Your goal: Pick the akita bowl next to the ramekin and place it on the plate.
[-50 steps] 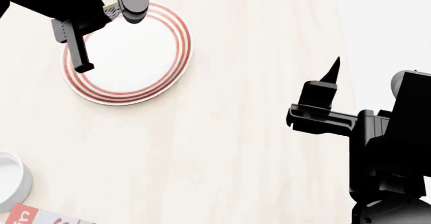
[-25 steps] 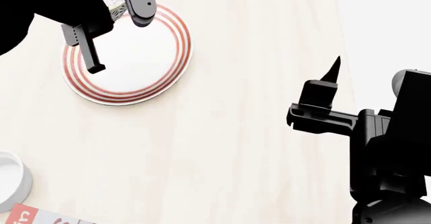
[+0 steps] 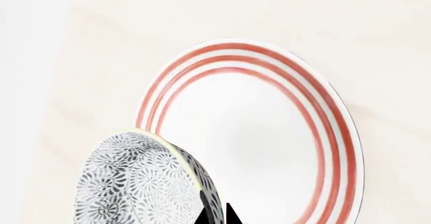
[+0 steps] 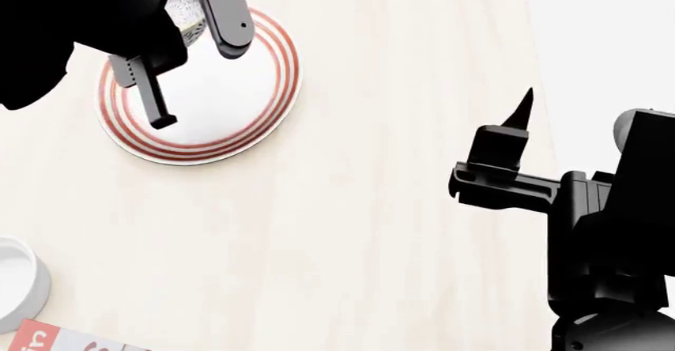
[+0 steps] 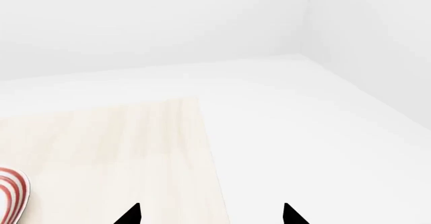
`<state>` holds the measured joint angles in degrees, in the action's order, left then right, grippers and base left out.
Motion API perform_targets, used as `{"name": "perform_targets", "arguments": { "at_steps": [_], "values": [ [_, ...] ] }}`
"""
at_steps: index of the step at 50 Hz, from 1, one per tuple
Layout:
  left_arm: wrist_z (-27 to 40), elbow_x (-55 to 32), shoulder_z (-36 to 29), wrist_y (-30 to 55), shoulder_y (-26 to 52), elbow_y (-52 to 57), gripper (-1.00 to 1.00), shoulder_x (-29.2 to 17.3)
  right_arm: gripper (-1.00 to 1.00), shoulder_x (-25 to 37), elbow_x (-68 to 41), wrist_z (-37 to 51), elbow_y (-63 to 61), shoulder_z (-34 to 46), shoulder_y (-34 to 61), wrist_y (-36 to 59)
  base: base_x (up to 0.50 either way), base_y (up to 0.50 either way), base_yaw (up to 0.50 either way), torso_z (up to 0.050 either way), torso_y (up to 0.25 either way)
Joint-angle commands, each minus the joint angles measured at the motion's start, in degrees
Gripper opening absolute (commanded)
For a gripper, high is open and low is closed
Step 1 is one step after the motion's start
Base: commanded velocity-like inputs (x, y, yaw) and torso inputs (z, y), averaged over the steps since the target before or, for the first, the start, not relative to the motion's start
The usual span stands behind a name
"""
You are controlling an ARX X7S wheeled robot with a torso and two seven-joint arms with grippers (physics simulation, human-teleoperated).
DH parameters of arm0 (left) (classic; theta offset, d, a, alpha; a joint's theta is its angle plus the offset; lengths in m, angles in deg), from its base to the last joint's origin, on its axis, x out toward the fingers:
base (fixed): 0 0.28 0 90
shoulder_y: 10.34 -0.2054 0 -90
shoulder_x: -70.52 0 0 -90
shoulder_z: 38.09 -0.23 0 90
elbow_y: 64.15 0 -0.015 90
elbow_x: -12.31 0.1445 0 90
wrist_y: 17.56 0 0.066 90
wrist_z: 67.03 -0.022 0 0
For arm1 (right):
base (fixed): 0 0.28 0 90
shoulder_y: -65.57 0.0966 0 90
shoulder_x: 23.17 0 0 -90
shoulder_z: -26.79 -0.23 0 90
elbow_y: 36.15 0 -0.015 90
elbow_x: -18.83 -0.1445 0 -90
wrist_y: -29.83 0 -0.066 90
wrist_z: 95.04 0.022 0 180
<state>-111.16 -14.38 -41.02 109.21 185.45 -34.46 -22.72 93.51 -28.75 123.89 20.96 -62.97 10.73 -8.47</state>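
Observation:
The akita bowl, white with a dense grey flower pattern, hangs tilted over the far side of the plate. My left gripper is shut on the bowl's rim, one fingertip on each side of the wall. In the head view the left arm covers the upper left part of the plate, and a bit of the bowl shows under it. The white ramekin stands at the lower left edge of that view. My right gripper is open and holds nothing, near the table's right edge.
The pale wooden table ends at a right edge, with white floor beyond. A red and white printed item lies at the lower left corner beside the ramekin. The right arm hangs over the table's right side.
My left gripper has carried the bowl toward me and to the right, further over the plate. The right arm has not moved.

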Motion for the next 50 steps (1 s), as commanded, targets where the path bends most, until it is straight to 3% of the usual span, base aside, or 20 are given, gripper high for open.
{"name": "perform_targets", "arguments": {
  "at_steps": [1,14,50],
  "values": [
    [0.34,0.48,2.22,0.70,-1.31,2.63,-1.00,0.82,1.00,-1.00,0.78,-0.93,0.30,-1.16,0.27,-0.01,0.00,0.00,0.00,0.000,0.000],
    [1.32,1.26,2.63,-1.82,-3.32,-2.10,-1.00,2.68,1.00,-0.93,0.51,-0.71,0.34,-1.09,0.26,-0.07,0.00,0.00,0.00,0.000,0.001],
    [5.28,1.90,4.36,-1.81,-6.61,-1.95,-1.00,3.19,1.00,-0.51,0.16,-0.51,0.49,-0.78,0.13,-0.63,0.00,0.00,0.00,0.000,0.000]
  ]
}}
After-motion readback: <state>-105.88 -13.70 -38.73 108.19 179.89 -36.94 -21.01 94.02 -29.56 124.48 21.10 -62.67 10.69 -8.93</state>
